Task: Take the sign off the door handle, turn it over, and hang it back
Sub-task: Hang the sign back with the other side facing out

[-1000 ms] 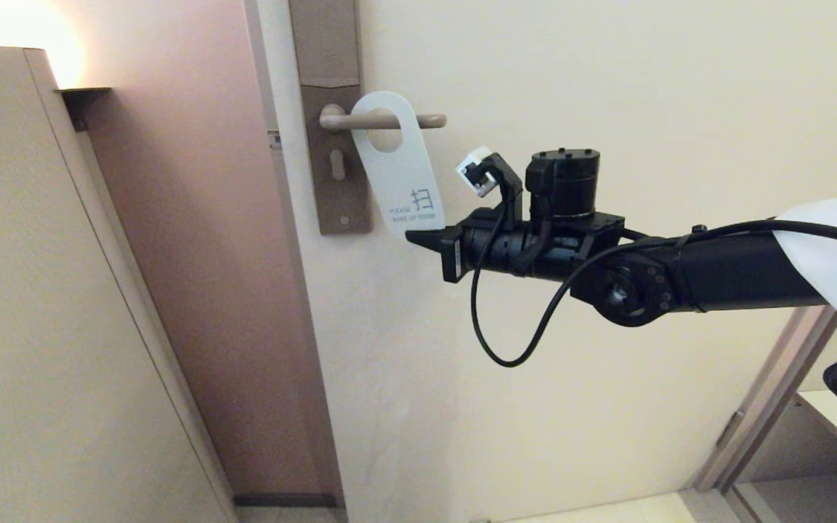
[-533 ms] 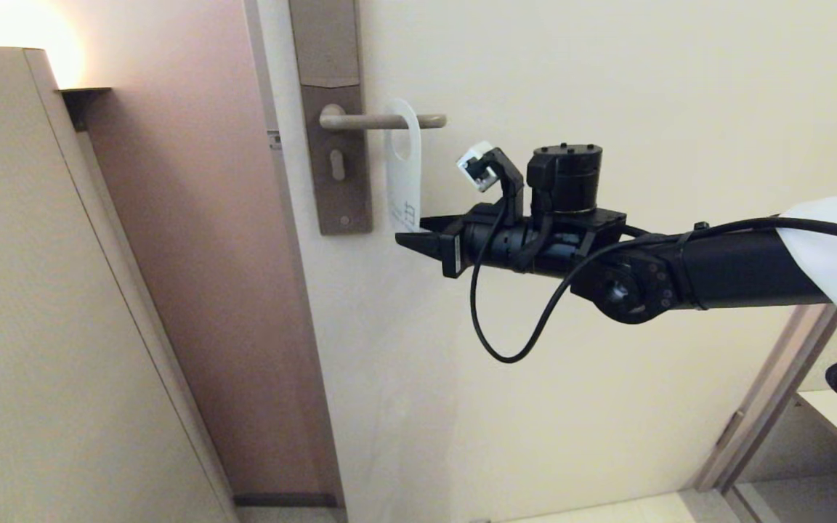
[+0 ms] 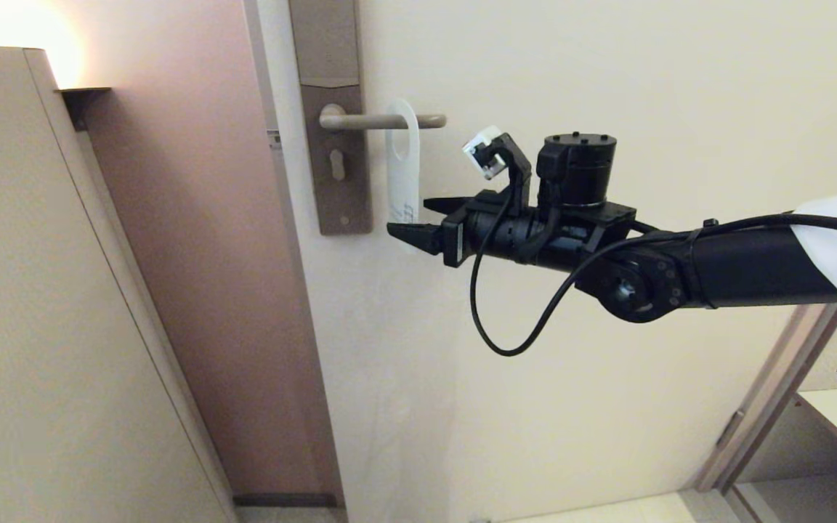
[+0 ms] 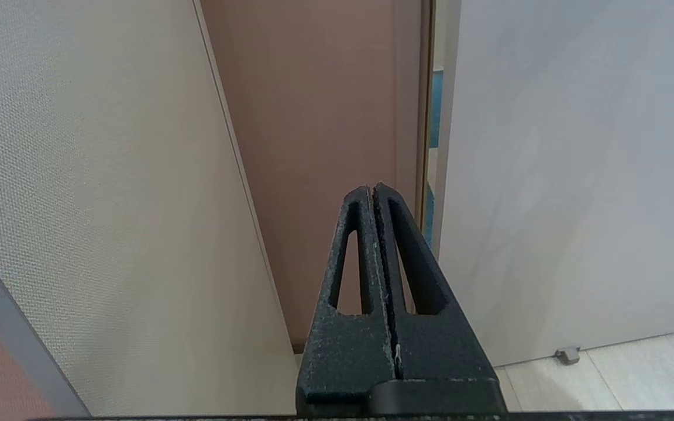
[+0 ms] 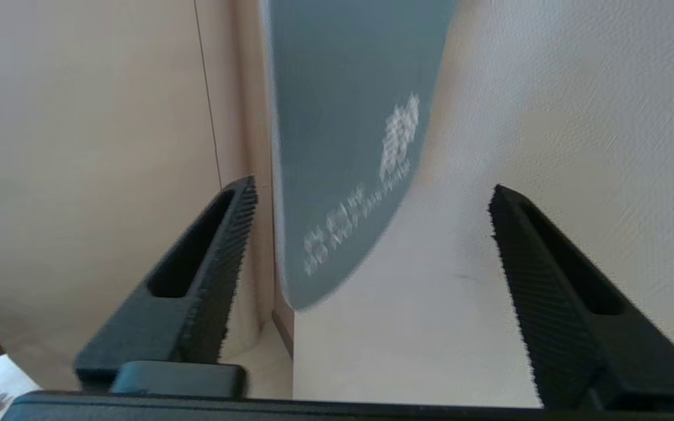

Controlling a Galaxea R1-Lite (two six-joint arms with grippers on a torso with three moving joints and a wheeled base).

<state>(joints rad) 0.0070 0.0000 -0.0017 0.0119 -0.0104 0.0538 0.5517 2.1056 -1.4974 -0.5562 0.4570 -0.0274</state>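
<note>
The sign (image 3: 402,174) hangs by its oval hole on the door handle (image 3: 371,121), turned edge-on to the head view. In the right wrist view its blue face with white lettering (image 5: 343,146) shows. My right gripper (image 3: 408,216) is open, its two fingers standing on either side of the sign's lower end. That end hangs free between the fingers (image 5: 229,245), closer to one of them, and I cannot tell whether it touches. My left gripper (image 4: 372,190) is shut and empty, low down and pointing at the gap beside the door.
The handle sits on a tall brown backplate (image 3: 331,167) with a keyhole, on a cream door (image 3: 607,87). A beige panel (image 3: 26,290) stands at the left and a pinkish wall (image 3: 208,254) beside it. A door frame (image 3: 774,385) runs at the lower right.
The right gripper went from shut on the sign's lower end to wide open. The sign swung from flat, white face showing, to edge-on. The arm shifted slightly up and right.
</note>
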